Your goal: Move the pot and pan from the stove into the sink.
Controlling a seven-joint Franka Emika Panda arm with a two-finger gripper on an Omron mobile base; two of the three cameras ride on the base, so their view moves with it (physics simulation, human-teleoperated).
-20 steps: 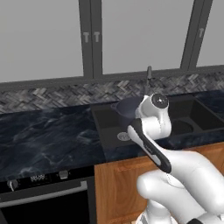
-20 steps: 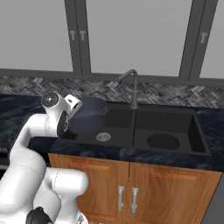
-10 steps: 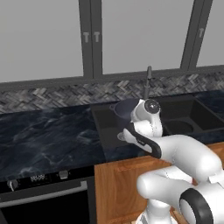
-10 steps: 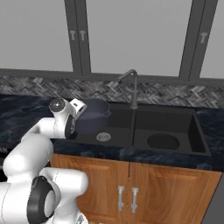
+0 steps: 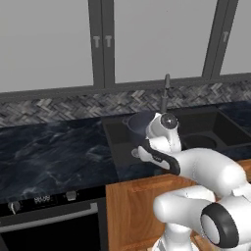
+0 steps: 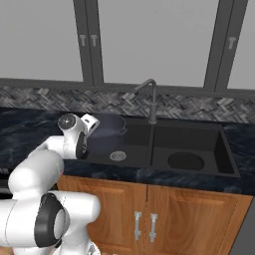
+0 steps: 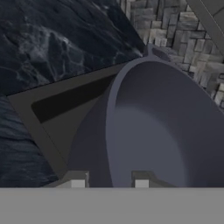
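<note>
The deep round dark blue-grey pot [image 6: 107, 130] hangs over the left basin of the black rectangular double-basin sink [image 6: 219, 149], above its drain. The gripper [image 7: 109, 183] pinches the pot's near rim wall between its fingertips.

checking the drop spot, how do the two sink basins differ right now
The left basin has the pot hanging over it, gripped at its rim by the gripper; the right basin has nothing over it. The left basin shows a small silver drain; the right basin shows a wide dark round drain. Both are black, rectangular and set in the same dark marbled counter.
</note>
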